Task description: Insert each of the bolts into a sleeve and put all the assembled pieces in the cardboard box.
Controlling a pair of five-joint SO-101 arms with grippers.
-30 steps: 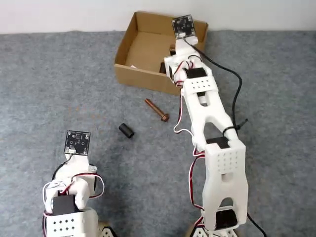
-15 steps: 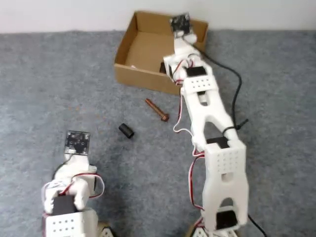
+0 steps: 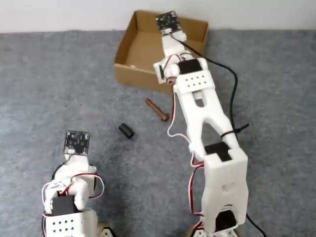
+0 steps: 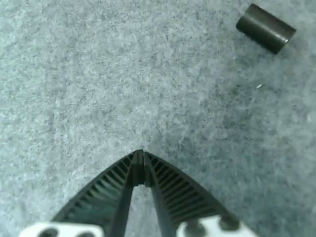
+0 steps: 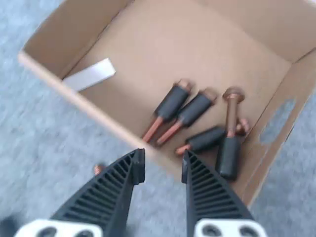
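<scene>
A: Which step is in hand?

B: As I judge it, the gap between a drop-off and the last pick. Four assembled pieces (image 5: 190, 114) lie in the cardboard box (image 3: 134, 77), at the upper centre of the high view. One loose bolt (image 3: 157, 109) and one loose sleeve (image 3: 126, 131) lie on the grey carpet (image 3: 54, 84) below the box, near mid-frame, close together but apart.

A: And the grippers?

B: The right gripper (image 5: 163, 155) hangs over the box's near wall, jaws parted a little with nothing between them. The left gripper (image 4: 142, 157), on the arm at the lower left of the high view, has its jaws pressed together, also empty. The sleeve lies on the carpet ahead of it.

A: What does the next move call for?

B: Probably one arm takes the bolt by its shank and the other takes the sleeve, so the left jaws would have to open first. Then the shank must line up with the sleeve's bore before any push.

A: How do the parts look?

B: The bolt is copper-coloured with a wider head and lies at a slant. The sleeve is a short dark cylinder on its side, and it may roll if nudged. In the box each dark sleeve shows copper at one end at least. Two pieces lie side by side, and two more lie close against a side wall.
</scene>
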